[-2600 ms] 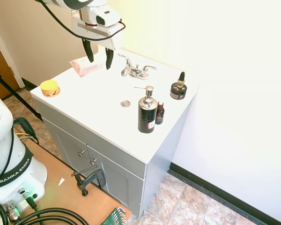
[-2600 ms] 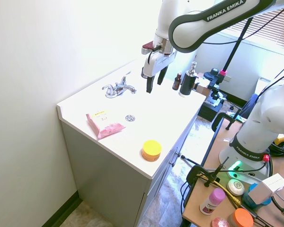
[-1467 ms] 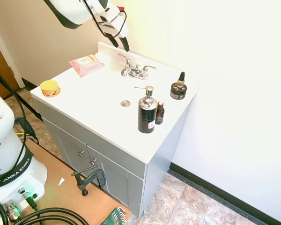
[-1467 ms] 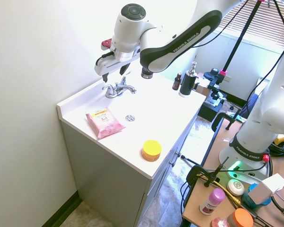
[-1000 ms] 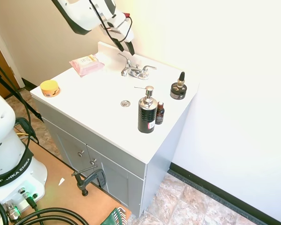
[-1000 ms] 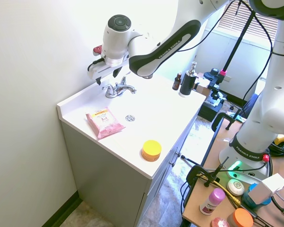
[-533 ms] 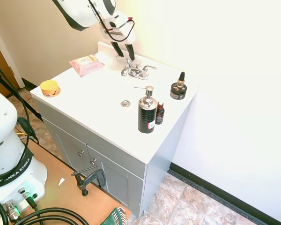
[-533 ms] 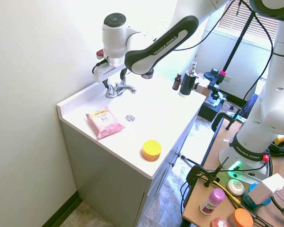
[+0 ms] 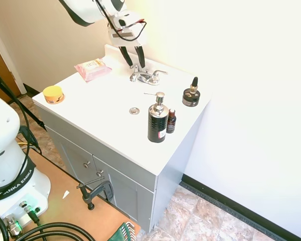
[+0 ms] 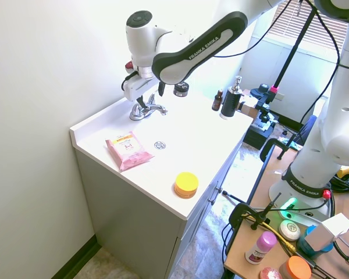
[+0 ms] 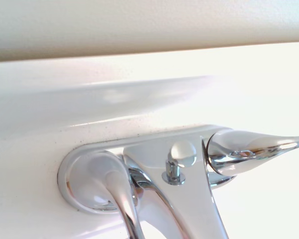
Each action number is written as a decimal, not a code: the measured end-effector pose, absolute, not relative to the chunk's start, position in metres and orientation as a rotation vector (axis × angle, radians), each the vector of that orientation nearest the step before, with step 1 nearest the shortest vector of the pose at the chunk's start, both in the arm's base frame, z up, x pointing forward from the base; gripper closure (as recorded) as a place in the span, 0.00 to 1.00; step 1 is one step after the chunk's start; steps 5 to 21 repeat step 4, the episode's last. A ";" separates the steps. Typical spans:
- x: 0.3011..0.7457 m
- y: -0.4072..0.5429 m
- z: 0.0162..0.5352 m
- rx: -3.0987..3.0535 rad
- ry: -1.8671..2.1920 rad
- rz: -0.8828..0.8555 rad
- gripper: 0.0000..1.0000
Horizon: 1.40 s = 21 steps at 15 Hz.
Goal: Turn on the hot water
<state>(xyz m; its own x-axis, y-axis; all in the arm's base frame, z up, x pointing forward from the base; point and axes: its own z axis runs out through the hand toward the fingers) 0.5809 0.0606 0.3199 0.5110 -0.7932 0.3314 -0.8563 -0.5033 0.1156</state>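
Observation:
The chrome faucet [image 9: 147,77] stands at the back of the white vanity top [image 9: 105,100], against the wall. No hot water shows at its spout. My gripper [image 9: 136,65] hangs open right over the faucet's end nearest the pink pack, one finger on each side of that lever handle; whether they touch it I cannot tell. From the other side, the gripper [image 10: 150,97] sits just above the faucet [image 10: 146,110]. The wrist view shows the faucet [image 11: 189,199] close up, one lever [image 11: 254,148] pointing sideways and the lift-rod knob [image 11: 182,152] in the middle.
A black soap pump bottle [image 9: 157,123] and a small brown bottle [image 9: 171,121] stand near the front right. A black dropper jar [image 9: 191,95] sits beside the faucet. A pink wipes pack [image 9: 92,69], a yellow tin [image 9: 53,94] and the drain [image 9: 134,111] lie nearby.
The arm has swung from above the counter toward the wall and dropped, bringing the open gripper down around the faucet's lever. The faucet handle nearest the pink pack has turned, its lever now pointing toward the front.

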 end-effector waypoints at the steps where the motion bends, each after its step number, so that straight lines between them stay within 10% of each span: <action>1: 0.576 0.059 0.328 2.544 -1.374 0.287 0.00; 21: 0.552 0.036 0.355 2.647 -1.354 0.166 0.00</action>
